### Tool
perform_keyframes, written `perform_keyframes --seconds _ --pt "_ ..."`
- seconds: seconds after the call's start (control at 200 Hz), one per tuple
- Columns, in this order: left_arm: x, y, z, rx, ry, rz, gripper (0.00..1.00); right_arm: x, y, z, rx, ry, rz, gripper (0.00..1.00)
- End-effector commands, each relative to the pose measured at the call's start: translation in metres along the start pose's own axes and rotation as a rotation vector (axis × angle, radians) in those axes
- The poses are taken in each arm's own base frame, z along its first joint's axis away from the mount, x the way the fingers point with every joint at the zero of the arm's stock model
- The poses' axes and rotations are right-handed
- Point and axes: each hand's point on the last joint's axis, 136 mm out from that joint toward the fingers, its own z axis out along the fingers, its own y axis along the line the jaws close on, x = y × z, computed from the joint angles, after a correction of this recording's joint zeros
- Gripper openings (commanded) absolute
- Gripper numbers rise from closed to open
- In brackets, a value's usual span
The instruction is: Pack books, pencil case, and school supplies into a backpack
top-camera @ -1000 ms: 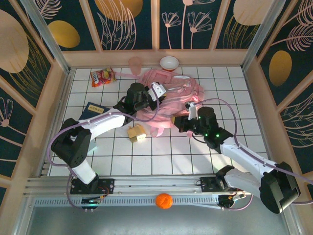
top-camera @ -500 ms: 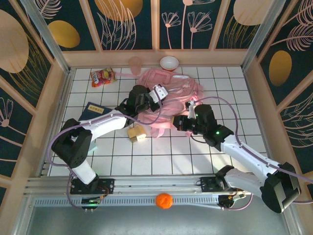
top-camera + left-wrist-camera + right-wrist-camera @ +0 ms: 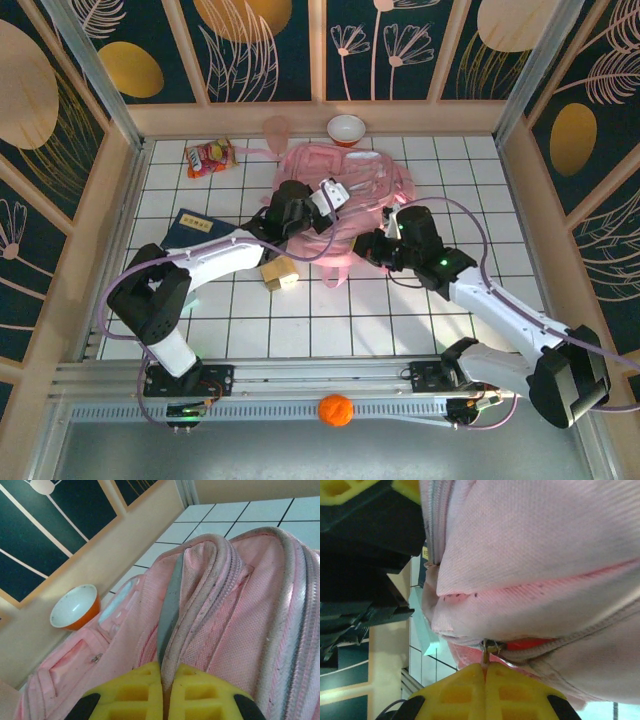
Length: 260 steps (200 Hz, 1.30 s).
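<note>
At centre of surface (image 3: pixel 300 320): backpack (image 3: pixel 365 185), soft, limp, light; left gripper (image 3: pixel 165 670) pinched its fabric fold (image 3: pixel 172 605), right gripper (image 3: pixel 485 667) its zip pull (image 3: pixel 489 647).

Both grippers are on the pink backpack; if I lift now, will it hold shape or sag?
Likely to sag: the backpack lies crumpled and its fabric folds at the left gripper. Probably light, as it looks slack. The zip pull in the right gripper is small and may slip.

I see a white tiled surface (image 3: pixel 330 325) with dark grout, boxed by a pale wooden frame (image 3: pixel 320 117). The walls (image 3: pixel 275 70) are navy panels with gold ovals and line-drawn leaves. A metal rail (image 3: pixel 320 375) crosses the near edge.
</note>
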Motion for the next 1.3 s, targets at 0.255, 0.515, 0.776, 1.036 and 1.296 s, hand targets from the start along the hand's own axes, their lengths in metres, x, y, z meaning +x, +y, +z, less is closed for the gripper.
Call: perform_keyframes --seconds 0.255,0.515,0.776,1.036,1.296 --pt "-0.05 0.009 0.013 -0.076 -0.127 -0.175 0.0 -0.003 0.04 0.016 -0.078 -0.045 0.056 0.0" --pt "-0.066 0.009 0.017 -0.089 -0.145 -0.443 0.0 -0.005 0.017 0.008 0.028 -0.091 0.077 0.0" --pt "-0.088 -0.003 0.024 -0.063 -0.183 -0.679 0.0 0.009 0.024 0.014 -0.025 -0.105 0.122 0.0" --pt "-0.101 0.001 0.022 -0.051 -0.213 -0.93 0.0 0.015 0.003 0.001 0.038 -0.13 0.133 0.0" --pt "-0.126 -0.013 0.015 -0.023 -0.286 -1.022 0.0 0.022 0.002 0.009 0.033 -0.143 0.136 0.0"
